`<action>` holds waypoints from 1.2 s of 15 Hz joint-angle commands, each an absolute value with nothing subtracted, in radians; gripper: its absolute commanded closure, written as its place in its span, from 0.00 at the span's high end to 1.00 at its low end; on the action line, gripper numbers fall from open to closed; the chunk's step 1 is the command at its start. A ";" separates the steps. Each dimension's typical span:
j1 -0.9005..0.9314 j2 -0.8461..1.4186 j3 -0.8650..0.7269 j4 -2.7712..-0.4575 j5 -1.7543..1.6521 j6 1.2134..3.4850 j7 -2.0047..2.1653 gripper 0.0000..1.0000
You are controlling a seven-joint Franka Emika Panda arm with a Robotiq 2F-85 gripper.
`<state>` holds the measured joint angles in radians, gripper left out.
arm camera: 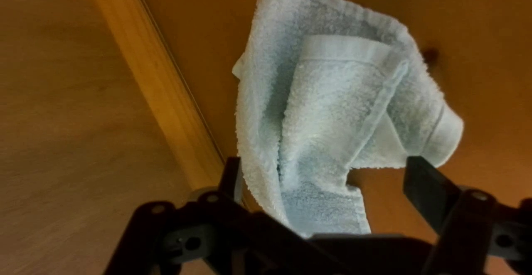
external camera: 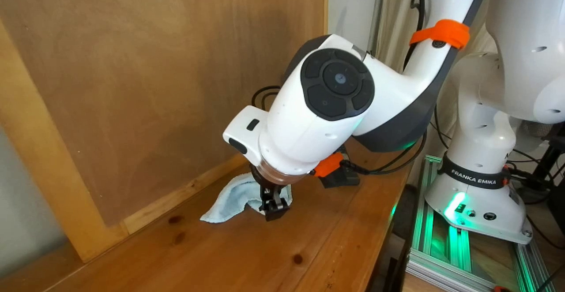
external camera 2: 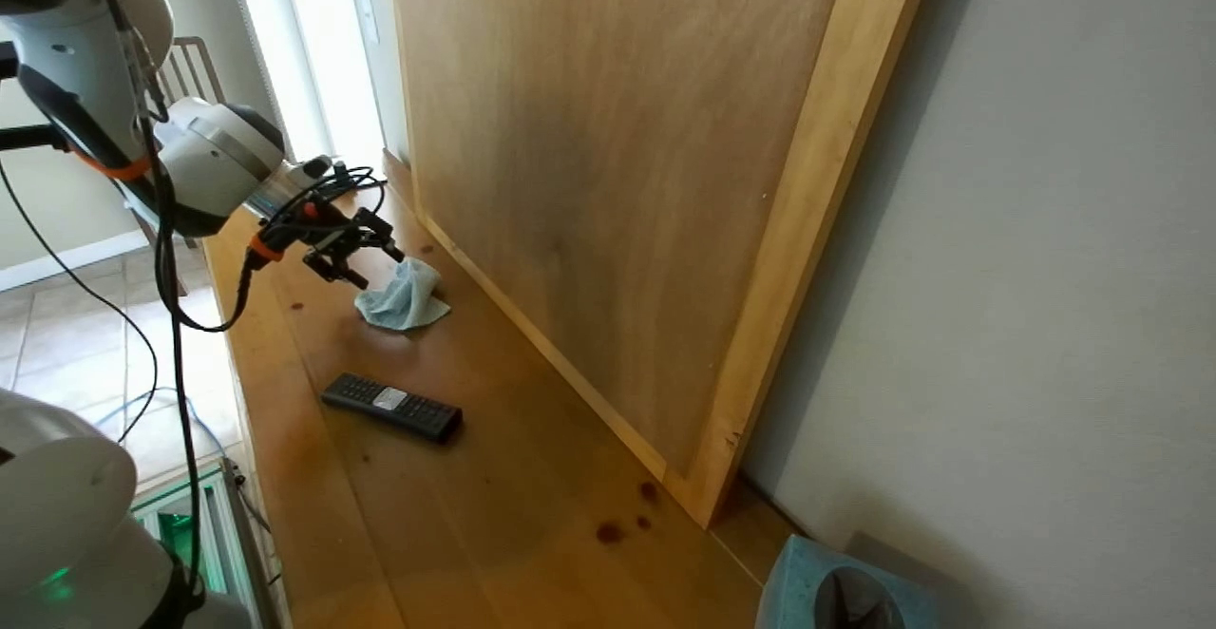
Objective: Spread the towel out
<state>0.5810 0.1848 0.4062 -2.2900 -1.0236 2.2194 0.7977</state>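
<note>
The towel (arm camera: 332, 84) is a pale blue-white cloth, bunched and folded over itself on the wooden table. It shows in both exterior views too, as a crumpled heap (external camera: 234, 199) partly hidden behind the gripper, and as a small mound (external camera 2: 404, 296). My gripper (arm camera: 324, 165) is open, its dark fingers wide apart. In the wrist view they frame the lower part of the cloth, one to each side, with no fold pinched between them. In an exterior view the gripper (external camera 2: 376, 268) hovers by the towel's near-arm side; whether a fingertip touches the cloth I cannot tell.
A tall wooden panel (external camera 2: 608, 182) rises along the table's rear, close to the towel. On the tabletop (external camera: 247, 248) lies a black remote control (external camera 2: 389, 404), nearer the robot's base. A teal box (external camera 2: 845, 591) stands beyond the panel's end. Cables hang along the arm.
</note>
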 commanded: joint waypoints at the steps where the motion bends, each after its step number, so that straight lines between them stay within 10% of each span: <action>1: 0.582 0.224 0.414 -2.266 -1.018 2.180 0.832 1.00; 18: 0.664 0.277 0.402 -2.213 -1.148 2.112 0.943 0.64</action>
<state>0.6466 0.2526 0.4103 -2.2392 -1.0859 2.1623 0.8855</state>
